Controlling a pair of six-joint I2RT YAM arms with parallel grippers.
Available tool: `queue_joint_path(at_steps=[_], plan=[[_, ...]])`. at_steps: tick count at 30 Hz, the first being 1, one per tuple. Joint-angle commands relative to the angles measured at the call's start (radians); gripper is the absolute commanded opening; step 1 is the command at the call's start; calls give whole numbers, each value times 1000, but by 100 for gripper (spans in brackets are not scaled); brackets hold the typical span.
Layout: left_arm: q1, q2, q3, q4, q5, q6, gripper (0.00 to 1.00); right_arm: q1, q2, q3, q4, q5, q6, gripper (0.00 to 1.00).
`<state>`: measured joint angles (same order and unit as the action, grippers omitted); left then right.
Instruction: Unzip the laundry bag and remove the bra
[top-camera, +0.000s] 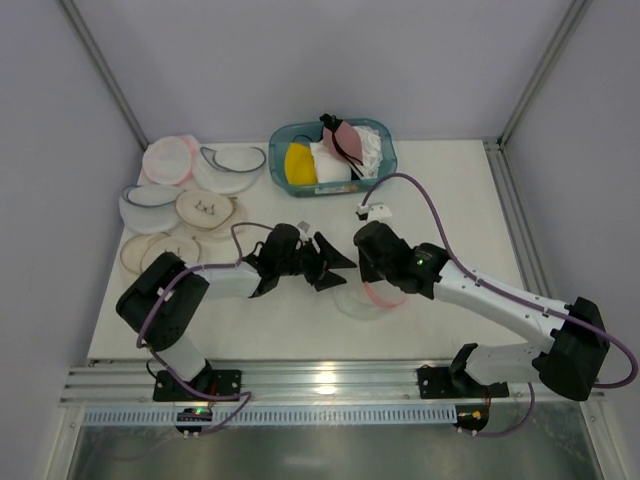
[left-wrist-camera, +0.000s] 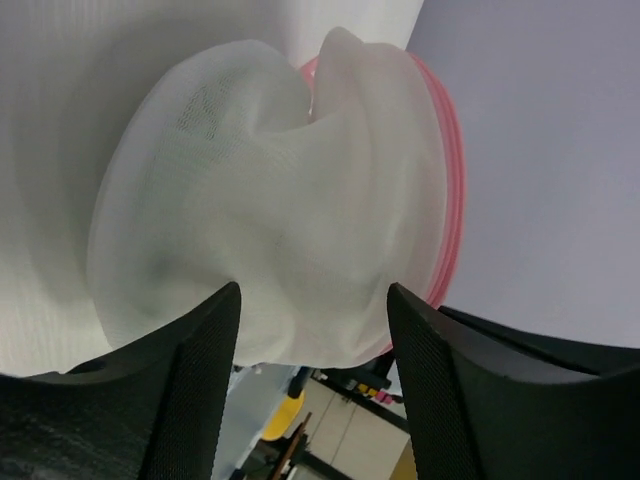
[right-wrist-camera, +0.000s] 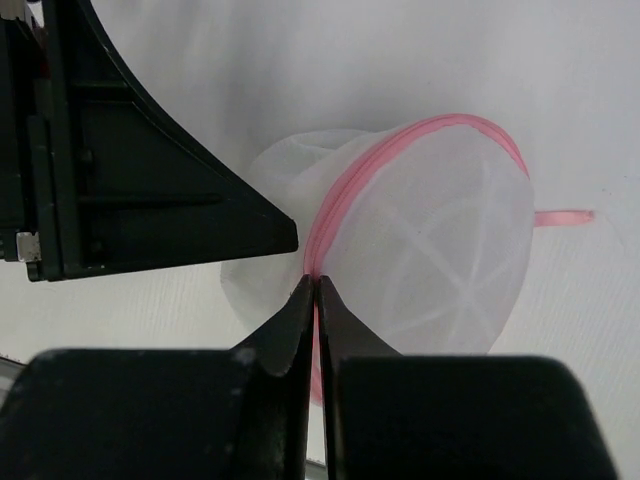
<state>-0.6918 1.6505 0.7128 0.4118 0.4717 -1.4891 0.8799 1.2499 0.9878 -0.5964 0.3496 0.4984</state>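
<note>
The laundry bag (top-camera: 365, 298), a domed white mesh pouch with a pink zipper rim (right-wrist-camera: 345, 200), hangs just above the table between the two arms. My right gripper (right-wrist-camera: 317, 280) is shut on the pink rim at the bag's near edge. My left gripper (left-wrist-camera: 313, 300) is open, its two black fingers on either side of the crumpled mesh dome (left-wrist-camera: 280, 200). One left finger (right-wrist-camera: 150, 200) shows beside the bag in the right wrist view. A pink ribbon (right-wrist-camera: 565, 215) sticks out from the rim's far side. No bra shows inside the mesh.
A blue basket (top-camera: 385, 150) at the back holds a yellow bra (top-camera: 298, 163), a mauve bra (top-camera: 345, 138) and white cloth. Other mesh pouches (top-camera: 230, 165) and tan round pads (top-camera: 205, 210) lie at the back left. A small white cable plug sits at the right arm's wrist.
</note>
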Motion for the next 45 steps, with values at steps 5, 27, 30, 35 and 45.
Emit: queue_joint_path(at_steps=[5,27,30,35,45], plan=[[-2,49,7,186,7,-23,10,5,-33,2,41,-17,-15,4],[25,-11,-116,226,-15,-16,0,2,-118,43,-369,383,182,4],[34,-41,-137,205,-12,-2,0,-24,-106,43,-494,534,309,4],[49,-98,-174,150,-15,32,0,-93,-99,61,-714,687,565,47],[52,-101,-191,131,-7,56,0,-91,-230,-115,59,-46,-30,79]])
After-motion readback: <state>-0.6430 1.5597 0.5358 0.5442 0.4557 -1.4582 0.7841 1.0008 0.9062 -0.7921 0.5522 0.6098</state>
